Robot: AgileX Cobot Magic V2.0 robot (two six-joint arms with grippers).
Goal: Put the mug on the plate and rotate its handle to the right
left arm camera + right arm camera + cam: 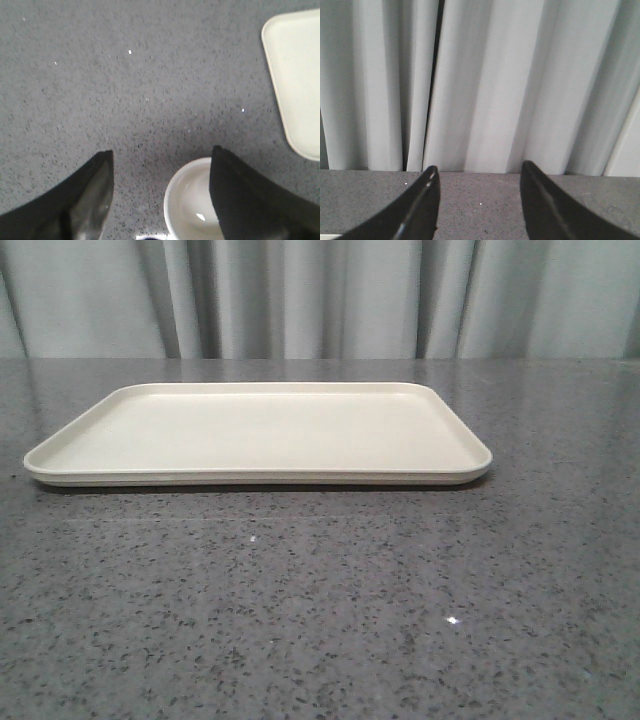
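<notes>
Plate: the big flat cream rectangular plate (pixel 258 430) with round corners and a low rim lies on the grey speckled stone surface (pixel 320 610). Nothing is on it.

Mug: the white round mug (pixel 192 202) shows only in the left wrist view, standing upright on the surface, near one corner of the plate but not touching it. We look down into its open top. The front view does not show it at all.

Handle: I cannot tell which way it points. A small dark bit at the edge of the picture next to the mug may be part of it.

Left end effector: the left end effector (pixel 162 187) is spread wide and holds nothing. The mug sits by one finger (pixel 245 200), not in the middle of the gap.

Right end effector: the right end effector (pixel 479 200) is also spread wide and empty, up off the surface, facing the pale curtain (pixel 480 80).

What could go wrong: the mug is off to one side, so I think closing now could push it, tip it, or pinch only its rim. Grabbing it without seeing the handle could also leave the handle pointing the wrong way.
</notes>
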